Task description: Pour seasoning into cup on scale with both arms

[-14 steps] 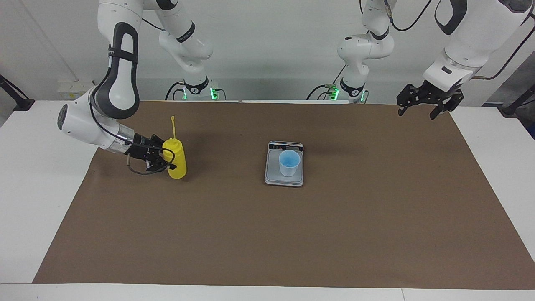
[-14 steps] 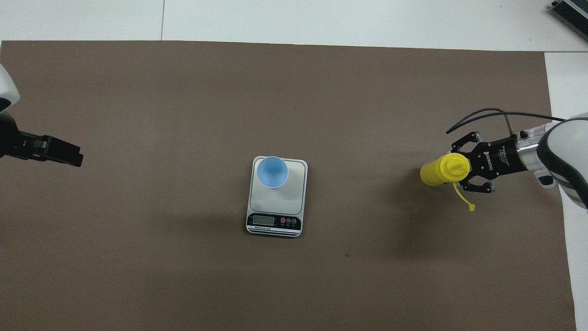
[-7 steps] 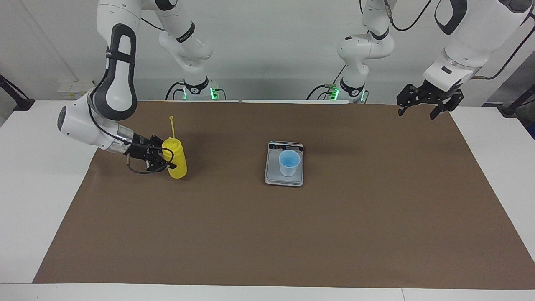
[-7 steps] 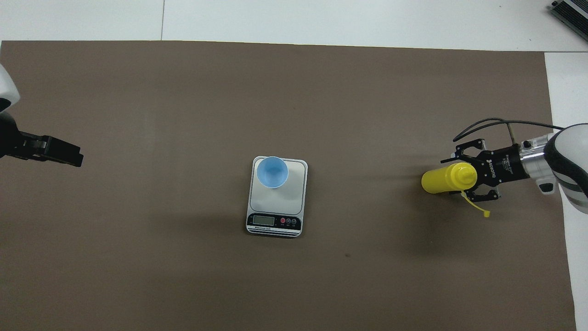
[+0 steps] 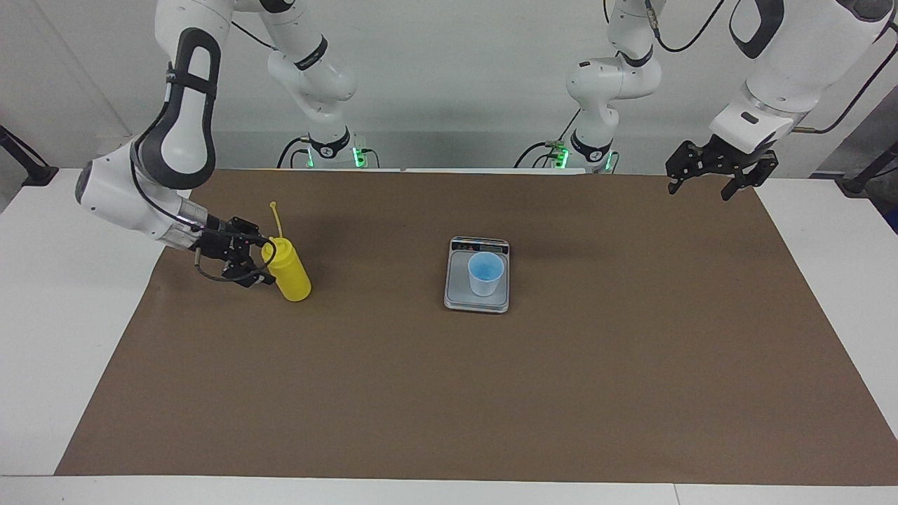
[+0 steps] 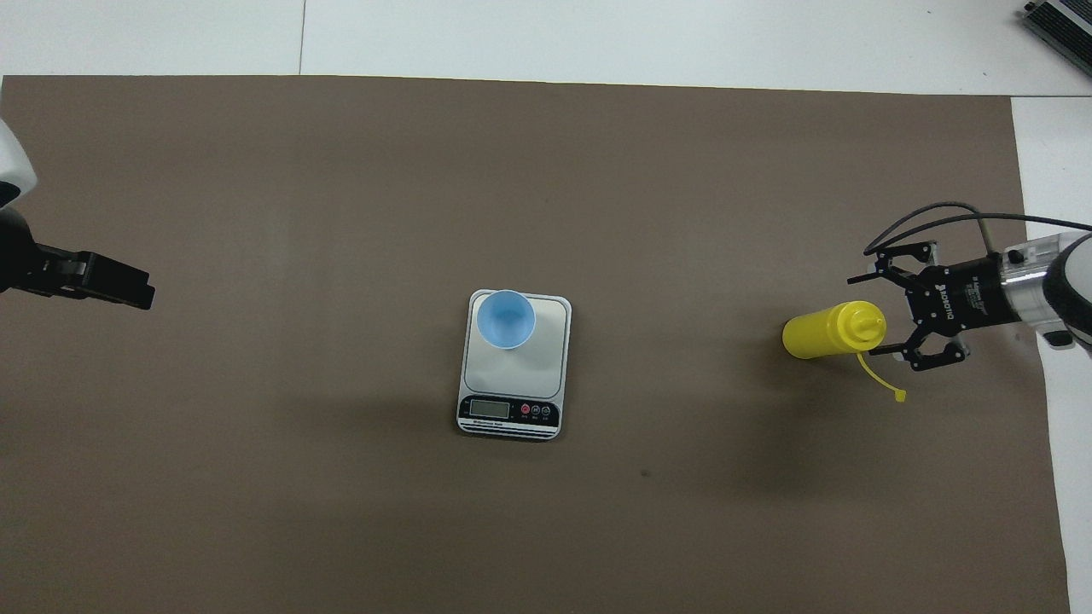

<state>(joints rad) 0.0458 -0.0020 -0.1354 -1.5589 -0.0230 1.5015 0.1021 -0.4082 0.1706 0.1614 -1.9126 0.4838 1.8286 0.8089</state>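
The yellow seasoning bottle [image 5: 289,275] stands on the brown mat toward the right arm's end of the table, upright; it also shows in the overhead view [image 6: 815,334]. Its thin tethered tip [image 5: 276,216] sticks up. My right gripper [image 5: 268,261] is low and open, its fingers on either side of the bottle's cap [image 6: 863,324]. The light blue cup [image 5: 485,272] stands upright on the silver scale [image 5: 459,298] mid-table. My left gripper [image 5: 701,184] waits open, raised over the mat at the left arm's end.
A brown mat [image 5: 449,393] covers most of the white table [image 5: 63,315]. The scale's display strip [image 6: 509,410] faces the robots. The cup sits on the scale's corner [image 6: 505,318] farthest from the robots.
My right gripper has drawn back toward the right arm's end of the table, from the bottle's body to its cap. The bottle now stands upright. The left arm has not moved.
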